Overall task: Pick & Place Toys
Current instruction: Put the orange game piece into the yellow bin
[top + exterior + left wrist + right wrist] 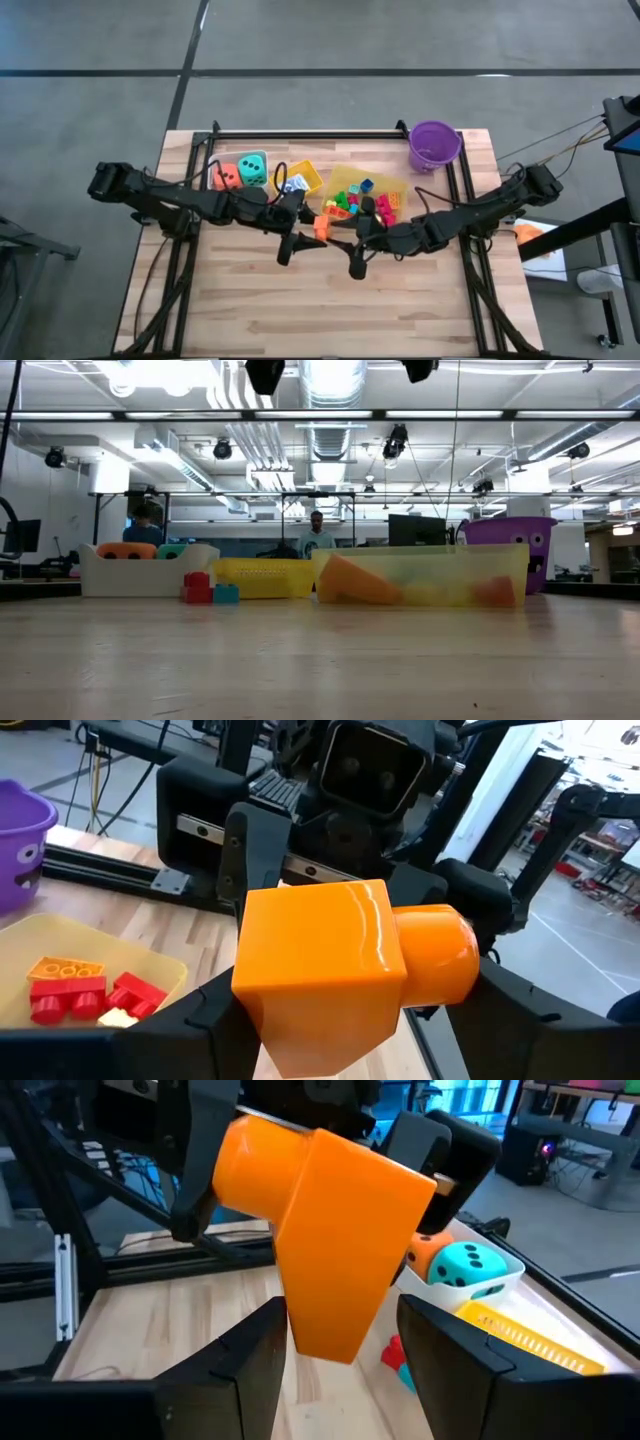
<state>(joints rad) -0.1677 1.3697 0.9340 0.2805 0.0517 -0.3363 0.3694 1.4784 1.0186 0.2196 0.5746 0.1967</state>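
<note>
An orange brick with a round peg on one end hangs above the middle of the table, with both arms meeting at it. My left gripper comes in from the table's left and my right gripper from the right, both about level, and only the left is shut on the brick. Several small bricks lie in a yellowish clear bin. An orange die and a teal die sit in a white bin, and a blue-white card box sits in a yellow bin. My left gripper pinches the orange brick end to end: one finger on the flat face, the other at the peg end. It comes in level from the table's left. The brick is lifted clear. My right gripper has its two fingers on either side of the brick's narrow lower end, coming in level from the table's right. Whether both pads touch it does not show. The brick stands up from between the fingers, clear of the table.
A purple bucket stands at the far right corner. A red brick and a blue one lie on the table in front of the yellow bin. Bare wood stretches along the near half.
</note>
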